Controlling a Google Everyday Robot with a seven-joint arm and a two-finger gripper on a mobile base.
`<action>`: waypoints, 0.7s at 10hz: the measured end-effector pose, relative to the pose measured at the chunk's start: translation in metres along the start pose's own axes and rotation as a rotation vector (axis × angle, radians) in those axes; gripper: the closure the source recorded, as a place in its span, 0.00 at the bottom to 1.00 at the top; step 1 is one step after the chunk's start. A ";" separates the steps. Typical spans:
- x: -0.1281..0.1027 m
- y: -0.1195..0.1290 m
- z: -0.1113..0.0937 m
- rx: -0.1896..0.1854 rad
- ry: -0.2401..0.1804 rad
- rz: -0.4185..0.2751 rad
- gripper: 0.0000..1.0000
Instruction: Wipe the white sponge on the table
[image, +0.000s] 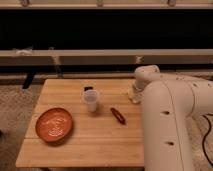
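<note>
The light wooden table (90, 142) fills the lower middle of the camera view. My white arm comes in from the right and bends down over the table's right edge. My gripper (134, 94) is at the arm's tip, low on the tabletop near the far right edge. A small off-white lump there looks like the white sponge (133, 96), right at the gripper's tip. The arm hides much of it, and I cannot tell whether the gripper holds it.
A translucent plastic cup (91, 100) stands mid-table with a small dark object (88, 89) just behind it. A red elongated item (118, 115) lies right of the cup. An orange plate (53, 124) sits front left. A dark wall with a rail runs behind.
</note>
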 end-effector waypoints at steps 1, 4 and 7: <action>-0.014 0.009 0.002 -0.008 -0.013 -0.023 1.00; -0.049 0.039 0.006 -0.039 -0.047 -0.098 1.00; -0.052 0.077 0.006 -0.096 -0.046 -0.169 1.00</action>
